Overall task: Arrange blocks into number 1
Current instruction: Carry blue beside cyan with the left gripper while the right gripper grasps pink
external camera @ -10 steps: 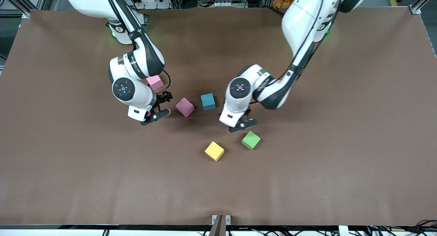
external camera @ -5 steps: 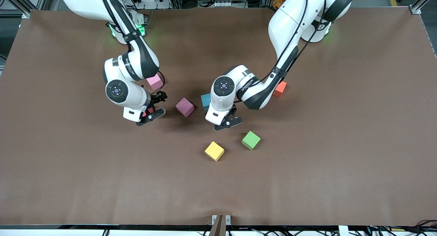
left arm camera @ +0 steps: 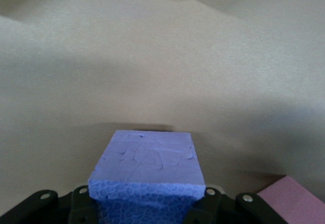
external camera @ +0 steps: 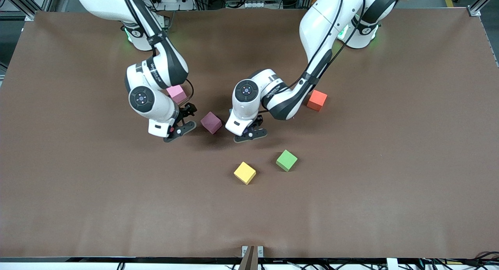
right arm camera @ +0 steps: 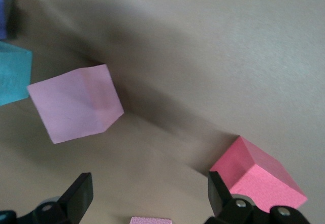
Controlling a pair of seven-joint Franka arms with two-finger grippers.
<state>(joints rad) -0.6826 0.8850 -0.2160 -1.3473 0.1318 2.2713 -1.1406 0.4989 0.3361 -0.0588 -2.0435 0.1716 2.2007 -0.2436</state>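
My left gripper (external camera: 249, 134) is shut on a purple-blue block (left arm camera: 147, 170), low over the table between the magenta block (external camera: 211, 122) and the green block (external camera: 286, 160). The same gripper (left arm camera: 147, 203) clamps the block's two sides. My right gripper (external camera: 179, 127) is open beside the magenta block (right arm camera: 76, 104); its fingers (right arm camera: 78, 196) stand wide apart around bare table. A red block (right arm camera: 259, 176) lies right by one of those fingers. The teal block (right arm camera: 12, 74) is hidden under the left arm in the front view. No column of blocks stands anywhere.
A light pink block (external camera: 176, 93) sits by the right arm's wrist. An orange block (external camera: 316, 100) lies toward the left arm's end. A yellow block (external camera: 245, 173) lies nearest the front camera, beside the green one.
The left arm has swung toward the right arm's end with its block, covering the teal block and uncovering the orange one. The right gripper shifted slightly and came back.
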